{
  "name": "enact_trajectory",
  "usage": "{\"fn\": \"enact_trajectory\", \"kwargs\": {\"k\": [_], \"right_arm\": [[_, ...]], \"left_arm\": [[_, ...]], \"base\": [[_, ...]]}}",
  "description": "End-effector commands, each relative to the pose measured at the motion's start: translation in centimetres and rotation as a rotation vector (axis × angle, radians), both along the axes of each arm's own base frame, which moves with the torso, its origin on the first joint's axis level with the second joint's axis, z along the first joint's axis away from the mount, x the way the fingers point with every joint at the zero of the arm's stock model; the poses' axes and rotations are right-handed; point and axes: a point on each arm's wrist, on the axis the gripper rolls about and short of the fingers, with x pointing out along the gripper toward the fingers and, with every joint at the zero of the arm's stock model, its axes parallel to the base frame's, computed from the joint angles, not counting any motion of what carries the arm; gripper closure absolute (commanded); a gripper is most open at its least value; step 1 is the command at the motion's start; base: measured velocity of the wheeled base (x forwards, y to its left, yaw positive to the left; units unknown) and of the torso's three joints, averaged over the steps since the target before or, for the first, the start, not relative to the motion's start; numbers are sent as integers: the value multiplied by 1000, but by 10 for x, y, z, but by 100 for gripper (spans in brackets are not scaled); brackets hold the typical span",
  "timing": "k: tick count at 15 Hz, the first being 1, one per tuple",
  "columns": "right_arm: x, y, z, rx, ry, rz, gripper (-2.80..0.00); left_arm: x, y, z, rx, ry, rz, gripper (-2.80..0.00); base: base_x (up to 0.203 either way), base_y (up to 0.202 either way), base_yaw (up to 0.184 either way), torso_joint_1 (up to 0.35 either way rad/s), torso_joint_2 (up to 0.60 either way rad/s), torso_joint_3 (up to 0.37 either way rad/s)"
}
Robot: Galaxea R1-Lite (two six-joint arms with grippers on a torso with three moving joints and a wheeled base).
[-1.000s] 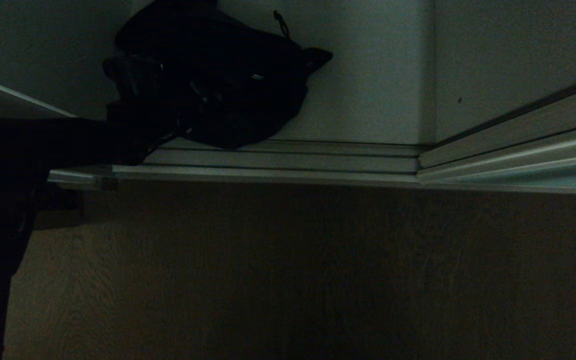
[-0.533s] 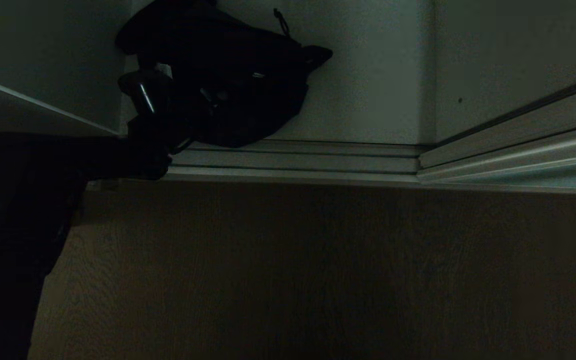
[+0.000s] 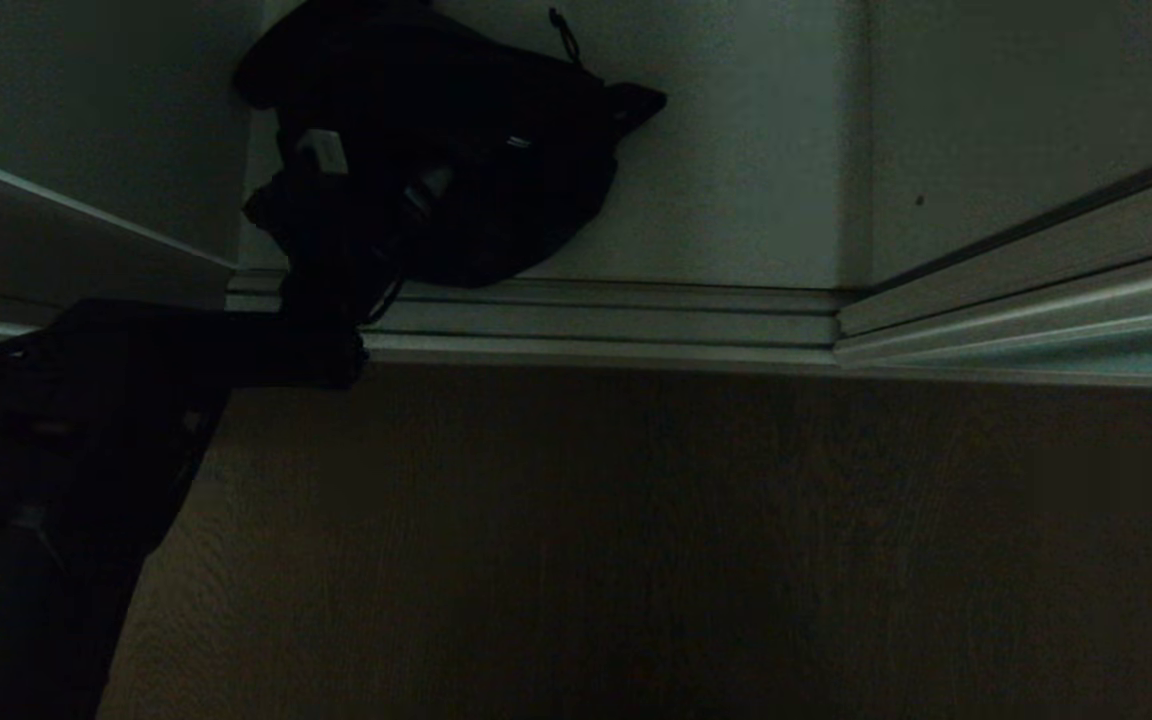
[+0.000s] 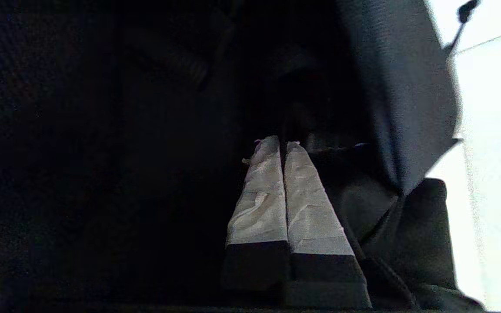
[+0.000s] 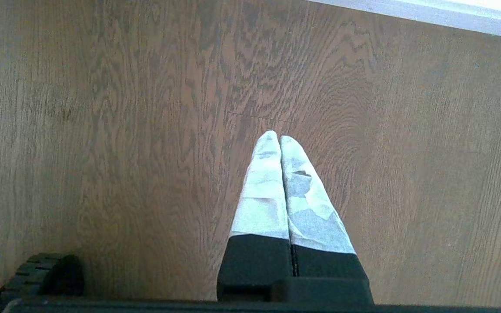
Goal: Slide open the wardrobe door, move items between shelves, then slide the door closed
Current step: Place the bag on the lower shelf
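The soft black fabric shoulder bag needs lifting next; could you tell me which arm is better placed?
Left, probably: the left gripper is shut, right at the soft black fabric shoulder bag; the right gripper hangs shut over the wood-grain floor.

Black left arm (image 3: 86, 440), pale wrapped fingers (image 4: 272, 195), black bases

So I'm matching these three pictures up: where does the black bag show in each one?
Head view: black bag at top centre-left, on the white wardrobe floor, behind the door tracks.
Left wrist view: the bag fills most of the picture, right around the shut left gripper.
Right wrist view: not in it; mostly wood floor.
Shared landmark: the bag's cord pull against white.
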Motion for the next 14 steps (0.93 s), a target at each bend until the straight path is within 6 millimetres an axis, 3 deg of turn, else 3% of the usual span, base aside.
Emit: {"fn": "enact_trajectory", "kwargs": {"k": [1,5,8,10,14], "right_arm": [[0,0,0,-1,-2,1,0],[0,0,0,-1,-3,1,0],[0,0,0,-1,-2,1,0],[0,0,0,-1,-4,1,0],[0,0,0,-1,-2,1,0]], "left_arm": [[-1,3,-4,-3,-126,53,0],[-14,13,12,-14,-316,167,0],[-34,29,53,-139,-313,149,0],[-49,42,83,-245,-235,87,0],[-44,44,79,-245,126,59,0]], "base": [[0,0,0,0,0,0],[0,0,0,0,0,0],[0,0,0,0,0,0],[0,0,0,0,0,0],[0,0,0,0,0,0]]}}
